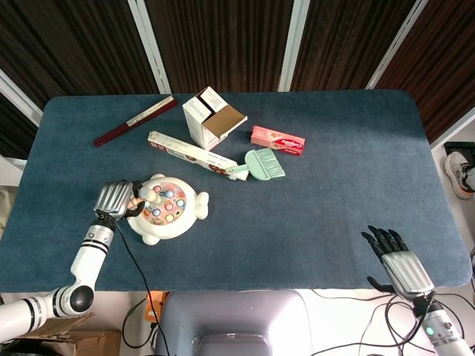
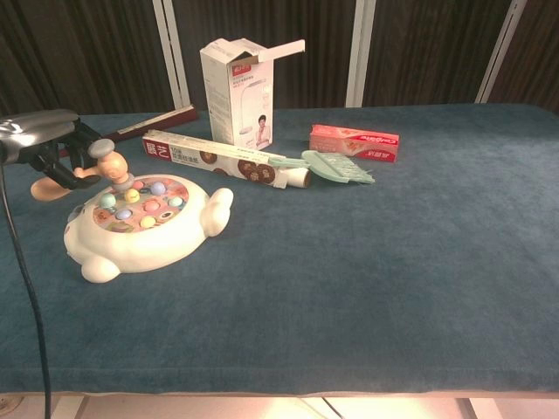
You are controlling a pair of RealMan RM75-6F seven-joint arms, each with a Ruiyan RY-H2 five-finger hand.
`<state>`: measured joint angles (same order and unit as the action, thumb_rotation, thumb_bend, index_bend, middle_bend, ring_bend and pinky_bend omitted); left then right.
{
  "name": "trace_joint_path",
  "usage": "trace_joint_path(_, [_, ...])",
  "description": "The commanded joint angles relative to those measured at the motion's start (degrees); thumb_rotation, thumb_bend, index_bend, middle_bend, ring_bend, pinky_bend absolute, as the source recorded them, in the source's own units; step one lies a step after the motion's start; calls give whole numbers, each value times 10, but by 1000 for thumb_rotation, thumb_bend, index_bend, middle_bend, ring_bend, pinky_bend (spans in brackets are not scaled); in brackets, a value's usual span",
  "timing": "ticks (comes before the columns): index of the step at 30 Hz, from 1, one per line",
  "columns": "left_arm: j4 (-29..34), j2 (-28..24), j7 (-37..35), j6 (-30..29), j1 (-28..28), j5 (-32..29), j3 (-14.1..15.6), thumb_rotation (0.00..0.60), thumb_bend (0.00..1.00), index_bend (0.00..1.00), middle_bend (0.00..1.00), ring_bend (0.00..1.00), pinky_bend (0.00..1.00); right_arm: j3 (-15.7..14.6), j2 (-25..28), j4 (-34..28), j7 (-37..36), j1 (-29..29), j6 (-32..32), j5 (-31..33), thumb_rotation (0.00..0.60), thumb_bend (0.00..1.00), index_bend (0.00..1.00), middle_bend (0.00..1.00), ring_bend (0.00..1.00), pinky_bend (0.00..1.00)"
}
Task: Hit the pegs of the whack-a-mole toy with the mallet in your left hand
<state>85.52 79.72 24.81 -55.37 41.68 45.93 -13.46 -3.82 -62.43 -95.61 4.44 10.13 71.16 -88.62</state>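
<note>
A white whack-a-mole toy (image 1: 169,210) (image 2: 144,227) with several pastel pegs lies on the left part of the blue table. My left hand (image 1: 116,198) (image 2: 42,144) holds a small mallet (image 2: 103,170) (image 1: 145,196) by its handle at the toy's left edge. The mallet's head is down on a peg near the toy's back left. Down by the table's near right corner, my right hand (image 1: 393,256) is open with fingers spread, holding nothing.
Behind the toy lie a long white box (image 1: 191,153) (image 2: 223,161), an open white carton (image 1: 211,119) (image 2: 238,92), a pink box (image 1: 277,140) (image 2: 354,142), a green brush (image 1: 261,165) (image 2: 336,168) and a dark red strip (image 1: 134,120). A black cable (image 2: 26,288) hangs from my left arm.
</note>
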Motion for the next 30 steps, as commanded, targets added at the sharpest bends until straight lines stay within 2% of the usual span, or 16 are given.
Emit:
trace_joint_path(1, [2,-1,0,0,1,-3,2,600,533,679,622,447,705,0,1,0,-2,0,1,-2,600,180,0,0,0,0])
trace_joint_path(14, [11,-8,8,2,6,-29,7,600,533,679,622,447,705,-3,3,0,-6,-3,8,-10,600,180,0,0,0,0])
trace_joint_path(20, [-4,-10,2,13,11,-40,8,600,533,679,622,447,705,-3,2,1,-4,-3,5,-6,600,180,0,0,0,0])
trace_joint_path(30, [-15,-15,17,31,19,-62,26,600,533,681,622,447,705,-3,4,2,-8,-2,4,-6,600,180,0,0,0,0])
